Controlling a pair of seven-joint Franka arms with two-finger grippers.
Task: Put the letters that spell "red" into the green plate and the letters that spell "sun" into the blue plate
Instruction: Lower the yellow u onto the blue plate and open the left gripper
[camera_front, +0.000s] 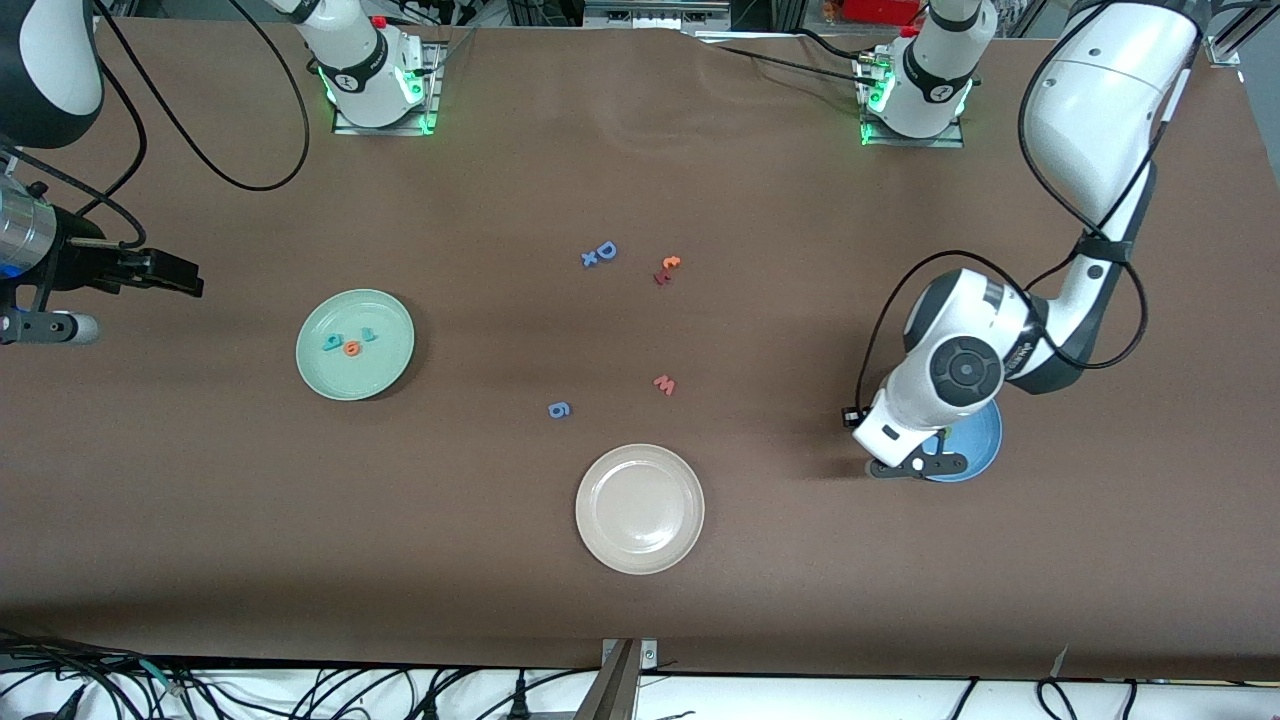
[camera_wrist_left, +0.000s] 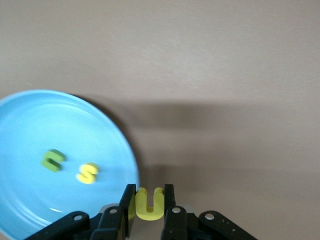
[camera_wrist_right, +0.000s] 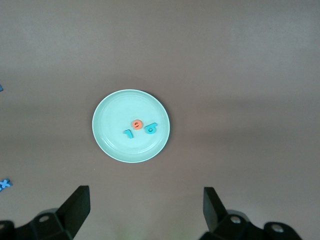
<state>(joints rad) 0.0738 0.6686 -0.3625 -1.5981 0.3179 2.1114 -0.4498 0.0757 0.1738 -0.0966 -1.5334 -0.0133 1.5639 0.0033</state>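
Table (camera_front: 640, 180): brown surface, carrying three plates and scattered letters.

Left arm: reached out over its own end of the table. Left gripper (camera_wrist_left: 148, 210) is seen clenched on the yellow "u" (camera_wrist_left: 149, 204), the letter standing upright between the fingers with its open end up. The gripper is held at the edge of the blue plate (camera_wrist_left: 30, 120), just outside the rim as the left wrist view shows it. The plate's interior lies to one side of the held letter, and a short shift toward the plate's middle is judged to be what the coming release turns on.

Right arm: waiting, parked high above its own end of the table. Right gripper (camera_wrist_right: 145, 205) is spread wide and empty, with the green plate (camera_wrist_right: 107, 132) seen below it.

Green plate contents: orange "e" (camera_wrist_right: 136, 124), teal "r" (camera_wrist_right: 129, 133), teal "d" (camera_wrist_right: 150, 128), close together near the centre. "Red" is judged complete.

Blue plate contents: dark green "n" (camera_wrist_left: 53, 160) and yellow "s" (camera_wrist_left: 87, 173), side by side, apart from the rim. "Sun" lacks only the held letter.

Not part of the task: beige-white plate (camera_front: 640, 465), blue "D" (camera_front: 605, 250), red "w" (camera_front: 665, 384), blue "9" (camera_front: 559, 409).
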